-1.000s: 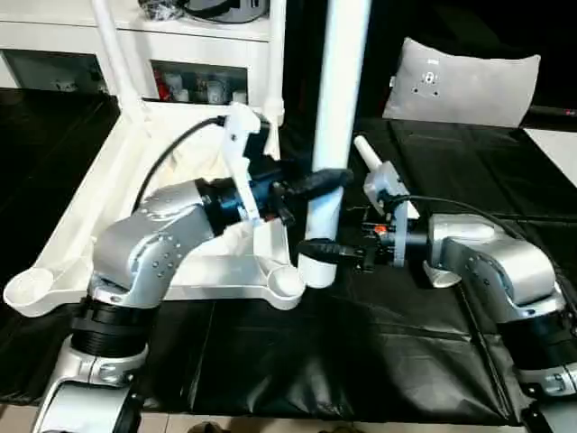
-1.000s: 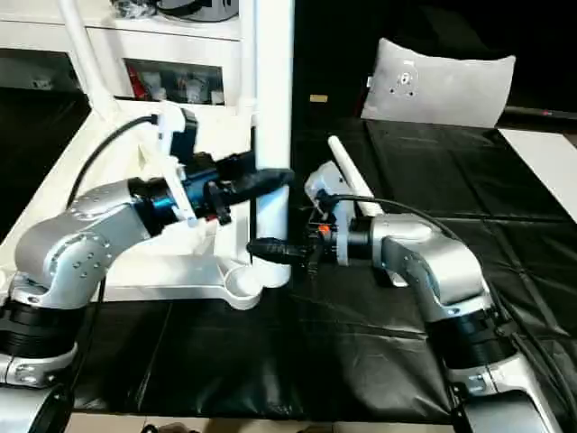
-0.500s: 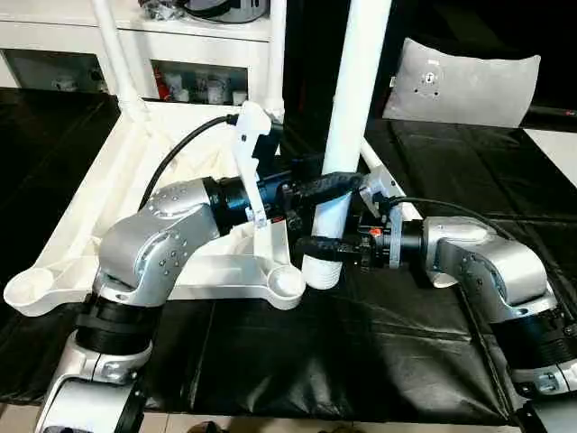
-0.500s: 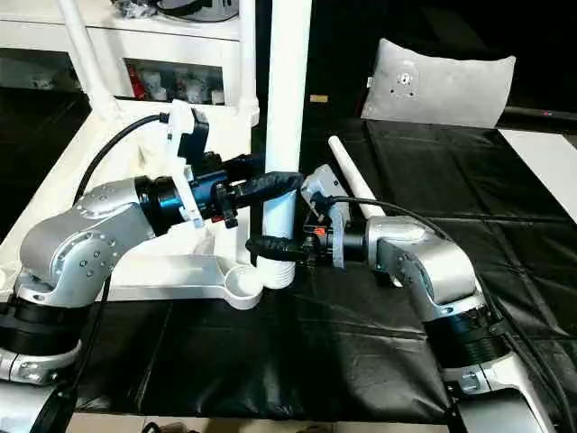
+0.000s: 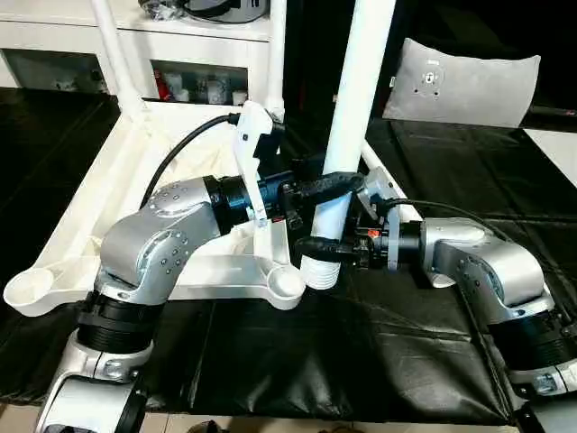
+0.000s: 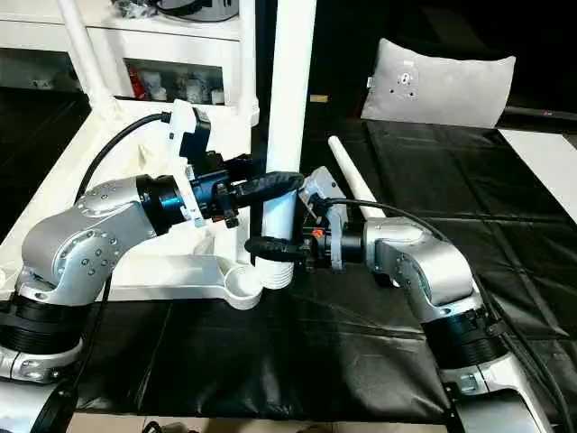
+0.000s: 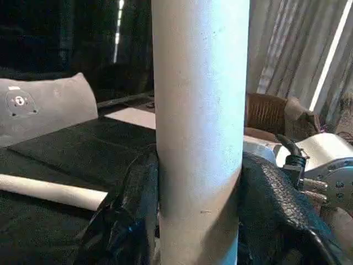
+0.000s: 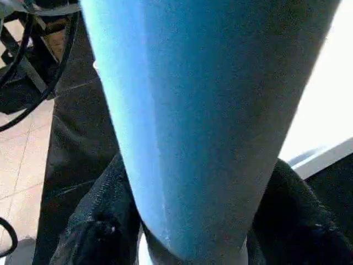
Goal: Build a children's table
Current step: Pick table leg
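Right gripper [image 5: 317, 247] jaws clamp the threaded lower end of a white tube leg [image 5: 350, 126], just beside the near corner socket [image 5: 287, 284] of the upturned tabletop [image 5: 99, 194]. Left gripper [image 5: 332, 185] jaws grip the same leg higher up; it stands near upright. Another leg [image 6: 347, 176] lies beyond on the black cover [image 5: 361, 352]

Head stereo pair looks forward and down; each wrist camera sits close along its own fingers. All views share the upright leg [image 5: 347, 135].
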